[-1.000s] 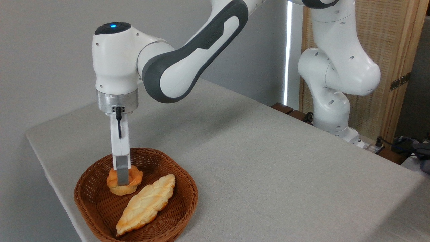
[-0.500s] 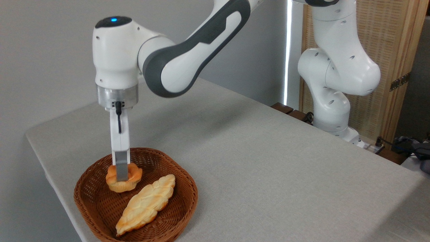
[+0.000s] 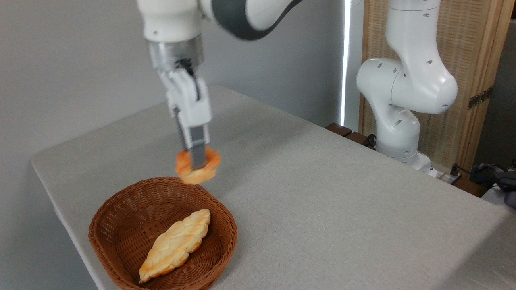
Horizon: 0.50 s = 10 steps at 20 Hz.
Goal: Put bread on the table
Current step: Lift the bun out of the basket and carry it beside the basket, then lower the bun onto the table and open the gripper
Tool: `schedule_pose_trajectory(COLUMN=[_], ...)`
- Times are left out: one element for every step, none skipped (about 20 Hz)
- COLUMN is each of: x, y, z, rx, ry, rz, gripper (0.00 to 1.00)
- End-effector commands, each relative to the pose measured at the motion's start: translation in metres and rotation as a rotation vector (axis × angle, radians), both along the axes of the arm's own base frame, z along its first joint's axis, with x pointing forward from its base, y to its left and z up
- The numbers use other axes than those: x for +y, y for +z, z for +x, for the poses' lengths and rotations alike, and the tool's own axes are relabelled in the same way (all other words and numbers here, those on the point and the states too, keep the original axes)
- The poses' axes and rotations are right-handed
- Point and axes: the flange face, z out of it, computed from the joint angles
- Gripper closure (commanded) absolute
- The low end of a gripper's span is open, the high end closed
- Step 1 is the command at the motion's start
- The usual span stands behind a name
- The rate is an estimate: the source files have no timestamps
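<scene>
The bread (image 3: 209, 171), a small round orange-golden bun, hangs in the air just above the far rim of the wicker basket (image 3: 219, 211). My gripper (image 3: 198, 162) points down from above and is shut on the bun; one grey finger (image 3: 197, 151) shows across its front, the other is hidden behind it. The grey cloth-covered table (image 3: 322, 209) spreads out below and to the right of the bun.
A long pale braided loaf (image 3: 175, 244) lies in the basket, which sits near the table's front left corner. The arm's white base (image 3: 397, 133) stands at the table's far right edge, with a wooden screen behind it.
The gripper has lifted the bun out of the basket and carried it up and to the right. The braided loaf has stayed in place.
</scene>
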Motion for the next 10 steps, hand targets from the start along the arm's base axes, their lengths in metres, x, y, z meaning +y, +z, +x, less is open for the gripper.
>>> schedule_pose_trajectory(x=[0.001,-0.001,-0.008,-0.019,-0.023,-0.029,-0.034,-0.037,-0.039,-0.041], y=[-0.02,-0.028,-0.036,-0.043,-0.05,-0.056,-0.062,-0.066,-0.069,-0.073], z=[-0.047,-0.056,-0.061,-0.063,-0.063,-0.064,-0.066,-0.067,-0.068,-0.068], rx=[0.071,0.082,0.095,0.094,0.081,0.073,0.072,0.075,0.078,0.079], ry=[0.001,-0.004,-0.021,-0.041,-0.046,-0.053,-0.062,-0.068,-0.07,-0.074], rz=[-0.014,-0.009,-0.005,-0.004,-0.002,-0.002,-0.002,0.0,0.001,0.001], gripper=[0.43,0.39,0.38,0.37,0.36,0.32,0.3,0.29,0.2,0.11])
